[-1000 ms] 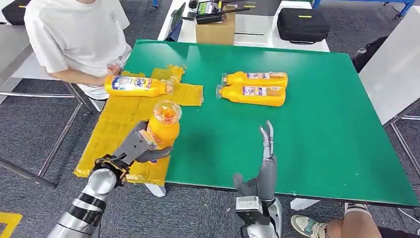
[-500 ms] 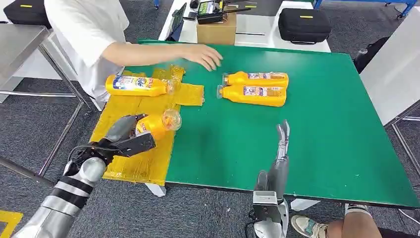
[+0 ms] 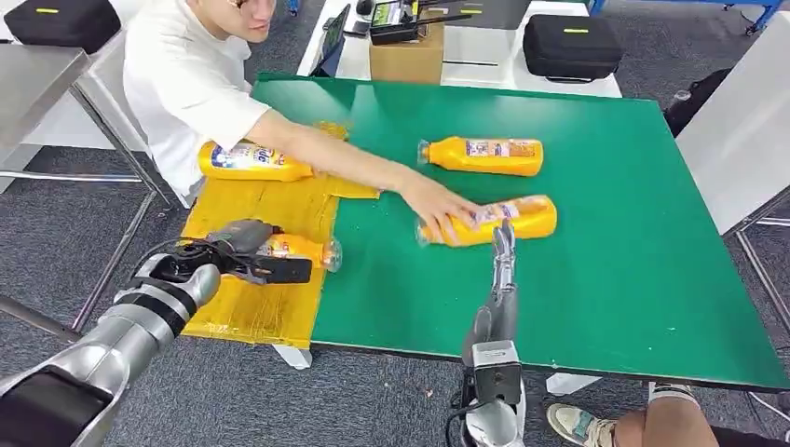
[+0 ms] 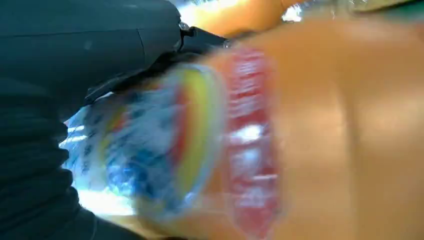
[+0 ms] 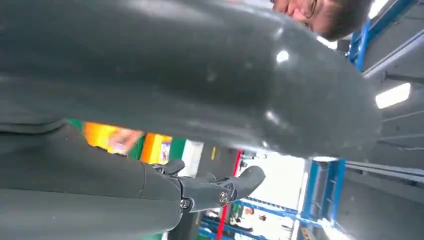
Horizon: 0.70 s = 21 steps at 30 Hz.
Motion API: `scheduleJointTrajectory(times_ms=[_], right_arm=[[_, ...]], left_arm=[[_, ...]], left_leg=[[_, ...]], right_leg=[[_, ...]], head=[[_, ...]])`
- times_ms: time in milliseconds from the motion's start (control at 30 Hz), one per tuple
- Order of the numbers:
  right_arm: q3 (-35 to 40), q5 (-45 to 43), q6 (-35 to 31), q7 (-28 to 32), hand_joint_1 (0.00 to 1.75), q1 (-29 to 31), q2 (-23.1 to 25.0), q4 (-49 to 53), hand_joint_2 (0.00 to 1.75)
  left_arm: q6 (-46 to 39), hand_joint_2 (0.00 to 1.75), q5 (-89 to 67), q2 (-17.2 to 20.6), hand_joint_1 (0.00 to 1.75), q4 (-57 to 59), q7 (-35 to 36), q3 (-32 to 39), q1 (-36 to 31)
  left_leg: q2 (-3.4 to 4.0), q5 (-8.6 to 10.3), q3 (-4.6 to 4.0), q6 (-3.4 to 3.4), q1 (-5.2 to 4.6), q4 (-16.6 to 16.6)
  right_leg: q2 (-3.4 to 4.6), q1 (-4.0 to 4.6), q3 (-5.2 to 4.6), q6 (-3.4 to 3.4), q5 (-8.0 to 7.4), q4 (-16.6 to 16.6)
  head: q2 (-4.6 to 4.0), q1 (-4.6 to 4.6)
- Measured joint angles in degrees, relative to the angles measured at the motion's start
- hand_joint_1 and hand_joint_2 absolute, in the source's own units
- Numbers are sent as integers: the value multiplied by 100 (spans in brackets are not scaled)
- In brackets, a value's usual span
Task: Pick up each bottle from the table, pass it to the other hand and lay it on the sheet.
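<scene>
My left hand (image 3: 244, 253) grips an orange bottle (image 3: 300, 250) that lies on its side on the yellow sheet (image 3: 247, 312), cap toward the green table (image 3: 615, 279). In the left wrist view that bottle (image 4: 325, 140) is a blurred close-up beside my dark fingers (image 4: 75, 75). A second bottle (image 3: 250, 160) lies at the sheet's far end. My right hand (image 3: 503, 270) stands open with its fingers straight, just in front of a third bottle (image 3: 512, 216), on which a person's hand (image 3: 445, 219) rests. A fourth bottle (image 3: 486, 155) lies farther back. My right hand (image 5: 210, 192) holds nothing.
The person in a white shirt (image 3: 186, 84) leans over the table's far left corner, with an arm stretched across the sheet's far end. A cardboard box (image 3: 404, 58) and a black case (image 3: 570, 45) stand on the white table behind. A shoe (image 3: 573, 424) shows near the front edge.
My left hand has lowered its bottle from upright to lying on the sheet. The person reached across and slid one bottle toward my right hand, which shifted slightly.
</scene>
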<state>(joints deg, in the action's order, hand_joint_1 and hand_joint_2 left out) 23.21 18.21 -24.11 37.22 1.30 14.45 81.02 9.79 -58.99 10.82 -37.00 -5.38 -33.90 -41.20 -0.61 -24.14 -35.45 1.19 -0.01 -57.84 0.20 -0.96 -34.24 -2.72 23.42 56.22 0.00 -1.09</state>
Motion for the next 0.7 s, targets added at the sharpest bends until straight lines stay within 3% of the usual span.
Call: scheduleJointTrajectory(times_ms=[333, 700], right_arm=[[-50, -376, 192, -9, 0, 234, 87, -465, 0], [-120, -492, 190, 103, 0, 312, 118, -732, 0]], left_arm=[[660, 175, 1074, -474, 0, 847, -253, 207, -302], [651, 175, 1707, -516, 0, 906, -712, 487, -308]], left_leg=[[1, 1, 2, -1, 1, 0], [1, 1, 2, -1, 1, 0]], right_leg=[[0, 1, 3, 1, -1, 1], [0, 0, 1, 0, 0, 3]], head=[[0, 0], [0, 2]])
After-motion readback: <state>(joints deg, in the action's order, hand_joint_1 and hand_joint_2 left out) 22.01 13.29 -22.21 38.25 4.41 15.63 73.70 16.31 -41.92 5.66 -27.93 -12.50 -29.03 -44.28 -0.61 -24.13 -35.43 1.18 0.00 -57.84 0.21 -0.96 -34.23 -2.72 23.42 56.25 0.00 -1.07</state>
